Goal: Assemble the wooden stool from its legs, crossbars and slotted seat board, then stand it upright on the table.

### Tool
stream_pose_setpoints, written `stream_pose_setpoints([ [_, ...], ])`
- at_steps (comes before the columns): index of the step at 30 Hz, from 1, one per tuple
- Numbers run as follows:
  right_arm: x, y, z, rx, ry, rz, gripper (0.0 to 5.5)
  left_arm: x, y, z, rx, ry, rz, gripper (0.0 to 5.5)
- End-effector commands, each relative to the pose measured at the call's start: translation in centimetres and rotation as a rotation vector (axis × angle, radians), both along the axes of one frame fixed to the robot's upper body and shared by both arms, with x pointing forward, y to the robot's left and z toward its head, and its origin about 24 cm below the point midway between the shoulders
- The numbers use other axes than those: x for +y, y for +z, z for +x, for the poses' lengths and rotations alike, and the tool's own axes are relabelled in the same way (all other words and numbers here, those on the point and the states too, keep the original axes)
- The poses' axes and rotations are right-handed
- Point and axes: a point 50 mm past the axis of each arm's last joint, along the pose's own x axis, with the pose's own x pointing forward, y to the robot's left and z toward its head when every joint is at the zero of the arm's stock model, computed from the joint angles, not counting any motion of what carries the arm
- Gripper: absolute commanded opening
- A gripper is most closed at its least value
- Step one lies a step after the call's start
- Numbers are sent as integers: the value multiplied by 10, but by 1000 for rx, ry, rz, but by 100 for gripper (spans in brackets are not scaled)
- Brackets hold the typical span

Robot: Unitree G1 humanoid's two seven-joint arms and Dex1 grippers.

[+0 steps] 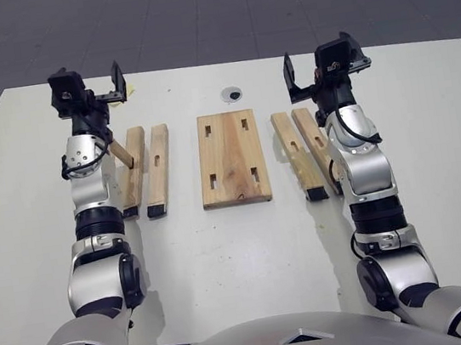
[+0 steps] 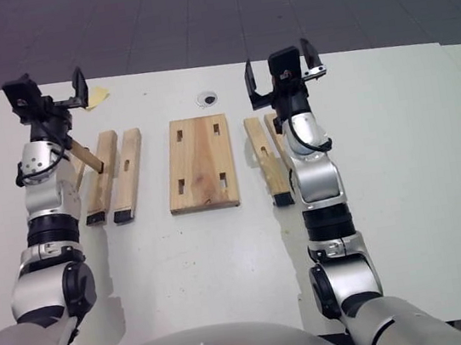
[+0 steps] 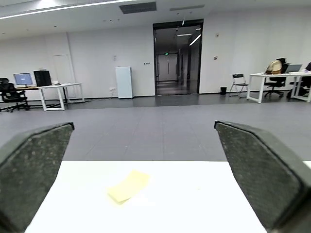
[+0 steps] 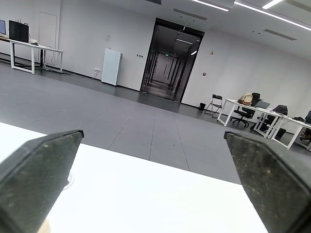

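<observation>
Slotted seat board [image 1: 231, 157] flat at centre frame on bench [image 1: 225, 259], left legs [image 1: 158, 167] and right legs [image 1: 290, 151] flanking it, right ones partly hidden by forearm, slanted stick [image 1: 123, 153] half covered by left arm, left gripper [image 1: 91, 87], right gripper [image 1: 318, 64], fingers spread wide.

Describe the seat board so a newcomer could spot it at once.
On the white table, look at its middle. The seat board lies flat between the left legs and right legs; it alone is wide, with four rectangular slots.
</observation>
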Motion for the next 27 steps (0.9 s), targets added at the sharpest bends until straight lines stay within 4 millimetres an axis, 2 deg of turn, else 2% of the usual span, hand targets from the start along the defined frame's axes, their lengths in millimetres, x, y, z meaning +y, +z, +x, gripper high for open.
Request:
stream_pose_setpoints([
  [1, 0, -3, -2, 21, 3, -2, 540, -10, -24, -6, 94, -32, -14, 539],
  [7, 0, -7, -6, 29, -10, 12, 540, -5, 6, -6, 5, -33, 18, 539],
  [12, 2, -8, -7, 28, -21, 22, 540, -4, 43, -5, -106, -19, 29, 539],
  [16, 0, -11, -9, 32, -33, 28, 540, -3, 82, -12, -232, -6, 58, 539],
  [18, 0, -13, -10, 38, -38, 27, 540, -7, 91, -18, -261, -17, 63, 539],
  [21, 0, -13, -11, 37, -41, 26, 540, -7, 83, -33, -228, -6, 68, 539],
  [27, -4, -15, -14, 40, -52, 22, 540, 6, 37, -83, -51, 116, 128, 539],
])
